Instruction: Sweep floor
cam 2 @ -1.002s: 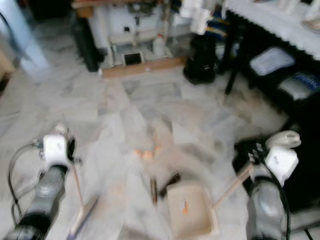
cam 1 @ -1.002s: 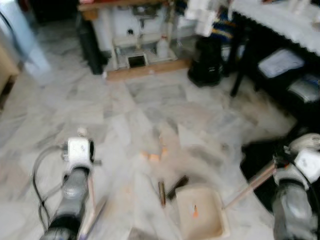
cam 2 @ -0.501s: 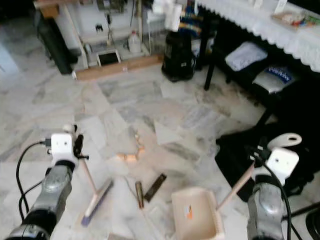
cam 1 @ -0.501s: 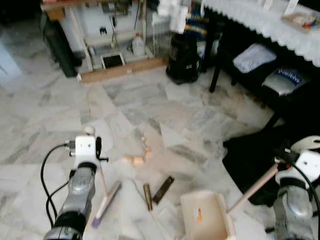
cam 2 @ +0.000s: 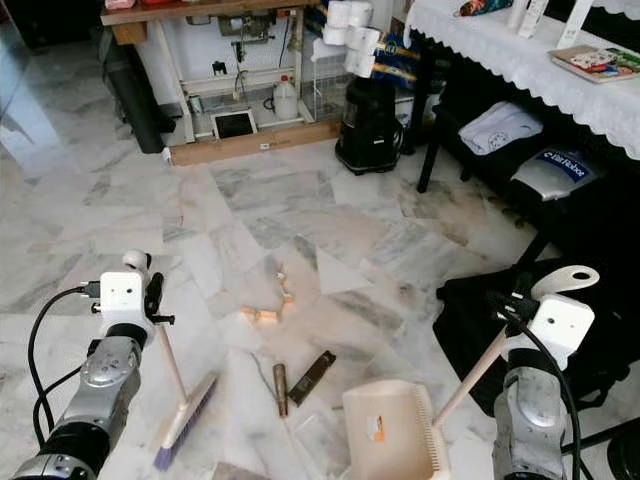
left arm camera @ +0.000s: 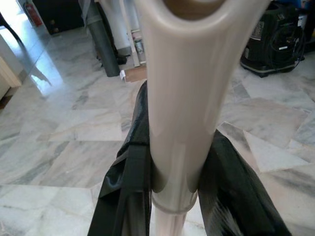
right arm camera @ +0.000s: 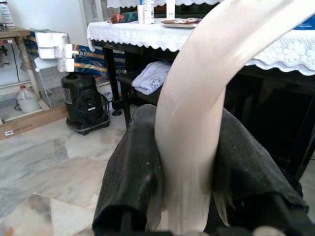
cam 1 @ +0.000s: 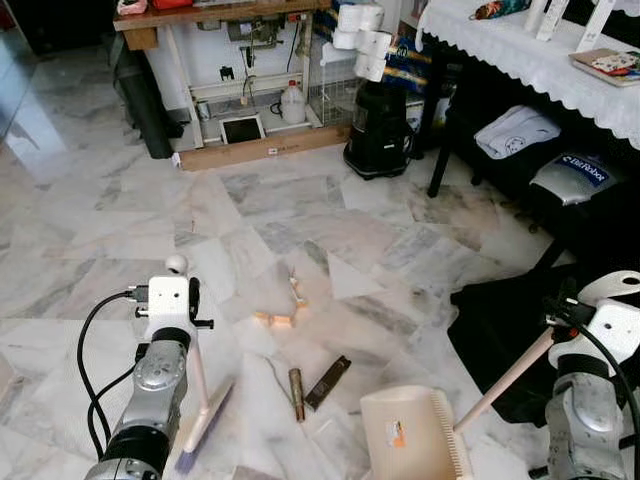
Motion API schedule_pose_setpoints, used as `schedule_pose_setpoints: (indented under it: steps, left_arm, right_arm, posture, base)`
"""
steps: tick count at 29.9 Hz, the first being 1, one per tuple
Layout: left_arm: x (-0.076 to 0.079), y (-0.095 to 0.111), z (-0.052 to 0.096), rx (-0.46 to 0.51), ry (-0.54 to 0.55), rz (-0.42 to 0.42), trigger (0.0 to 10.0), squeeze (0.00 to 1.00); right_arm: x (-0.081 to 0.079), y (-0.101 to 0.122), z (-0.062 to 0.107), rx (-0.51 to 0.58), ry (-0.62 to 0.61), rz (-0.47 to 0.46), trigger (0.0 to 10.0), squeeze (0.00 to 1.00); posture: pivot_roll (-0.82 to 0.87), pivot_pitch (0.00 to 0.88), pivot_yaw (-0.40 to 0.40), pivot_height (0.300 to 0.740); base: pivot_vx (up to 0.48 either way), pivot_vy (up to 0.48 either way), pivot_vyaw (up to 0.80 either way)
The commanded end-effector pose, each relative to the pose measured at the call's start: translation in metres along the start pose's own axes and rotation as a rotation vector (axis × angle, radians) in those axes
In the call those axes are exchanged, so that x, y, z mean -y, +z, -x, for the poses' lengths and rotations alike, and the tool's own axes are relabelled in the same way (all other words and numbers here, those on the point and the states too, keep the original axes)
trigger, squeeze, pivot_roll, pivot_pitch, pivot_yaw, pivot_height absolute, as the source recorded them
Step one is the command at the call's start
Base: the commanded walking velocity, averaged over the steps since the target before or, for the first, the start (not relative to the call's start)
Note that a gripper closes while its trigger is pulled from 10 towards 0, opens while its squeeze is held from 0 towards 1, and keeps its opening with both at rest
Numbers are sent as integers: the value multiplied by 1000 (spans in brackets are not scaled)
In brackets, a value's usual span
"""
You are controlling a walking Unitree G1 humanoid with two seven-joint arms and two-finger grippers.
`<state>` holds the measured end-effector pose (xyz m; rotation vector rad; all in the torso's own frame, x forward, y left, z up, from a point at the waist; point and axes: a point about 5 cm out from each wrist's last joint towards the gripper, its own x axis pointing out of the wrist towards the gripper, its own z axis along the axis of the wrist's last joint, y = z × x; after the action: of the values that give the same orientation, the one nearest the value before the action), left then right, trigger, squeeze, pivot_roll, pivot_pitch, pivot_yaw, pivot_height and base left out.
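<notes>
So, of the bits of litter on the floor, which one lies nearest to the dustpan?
The flat dark strip: it lies just beyond the dustpan, on the robot's left. The brown tube is further left, and the pale wooden pieces lie farther ahead.

I see the broom (cam 2: 182, 412) at my 10 o'clock, the dustpan (cam 2: 385, 430) at 2, floor debris (cam 2: 290, 377) lying between them.

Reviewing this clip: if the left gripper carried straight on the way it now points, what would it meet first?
The left gripper, shut on the broom handle, points ahead, almost level, across open marble floor. It would probably reach the workbench area first, beyond the open floor; depth is unclear.
</notes>
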<state>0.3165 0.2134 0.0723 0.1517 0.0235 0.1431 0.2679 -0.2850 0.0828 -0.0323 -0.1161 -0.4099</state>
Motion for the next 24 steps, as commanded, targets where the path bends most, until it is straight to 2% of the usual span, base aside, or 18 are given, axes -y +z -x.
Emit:
schedule_pose_setpoints:
  steps: [1, 5, 24]
  left_arm:
    - [2, 4, -2, 19, -6, -7, 10000, 0]
    - [3, 5, -3, 21, -7, -6, 10000, 0]
    - [3, 5, -2, 20, -6, 5, 10000, 0]
  right_arm:
    - [3, 8, -3, 37, -7, 7, 10000, 0]
    - [3, 8, -4, 36, -6, 8, 10000, 0]
    - [3, 4, -2, 19, -7, 9, 10000, 0]
  posture:
    - [-68, 65, 25, 740]
    - [-69, 60, 25, 740]
    - [-66, 75, 25, 740]
  base:
    - [0, -435, 0]
    - [0, -371, 0]
    - [0, 0, 0]
